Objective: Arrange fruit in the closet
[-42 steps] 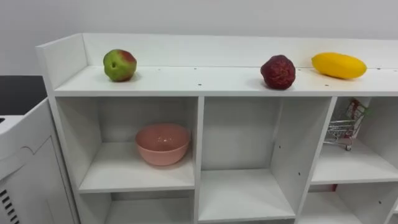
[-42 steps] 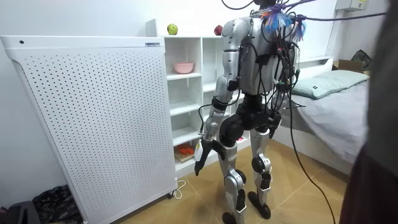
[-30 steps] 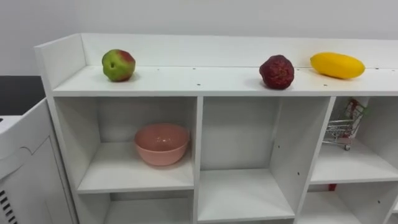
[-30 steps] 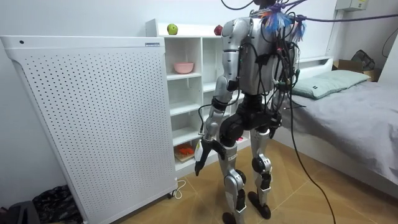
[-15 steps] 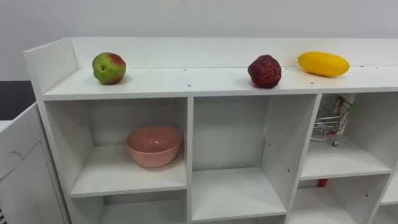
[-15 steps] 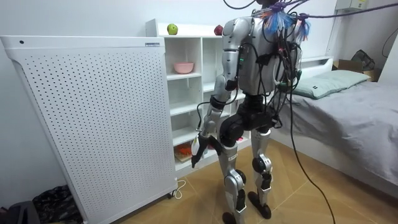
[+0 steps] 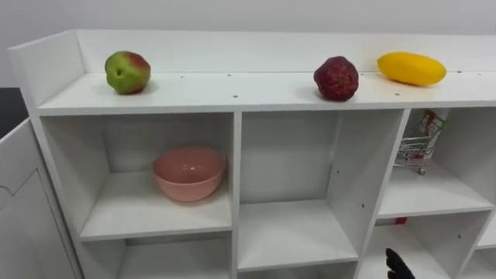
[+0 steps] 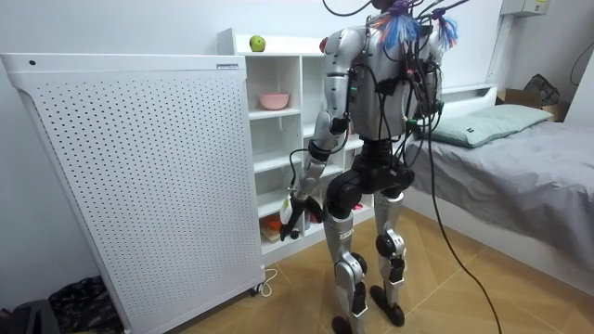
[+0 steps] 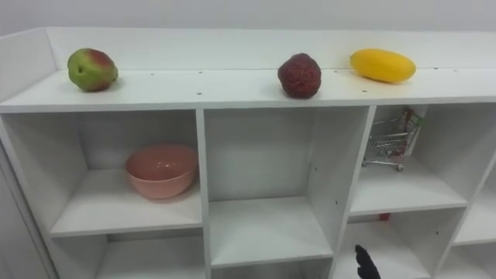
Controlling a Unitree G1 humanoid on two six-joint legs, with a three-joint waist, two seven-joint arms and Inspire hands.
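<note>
Atop the white closet point(image 7: 232, 91): apple point(image 7: 128, 72) at left; dark red fruit point(image 7: 335, 78) right of centre; yellow mango point(image 7: 411, 68) near it, lying flat, long axis left-right along the back wall; right hand point(image 7: 396, 265) at the bottom edge, grip cannot be told; left hand point(image 8: 291, 210) low before the lower shelves, likewise unclear.

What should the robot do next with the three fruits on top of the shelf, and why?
Probably raise the right hand toward the yellow fruit. That hand shows low at the eye view's bottom edge, and the yellow fruit lies almost straight above it on the shelf top; the apple is far to its left. The left hand is low, at thigh height.
</note>
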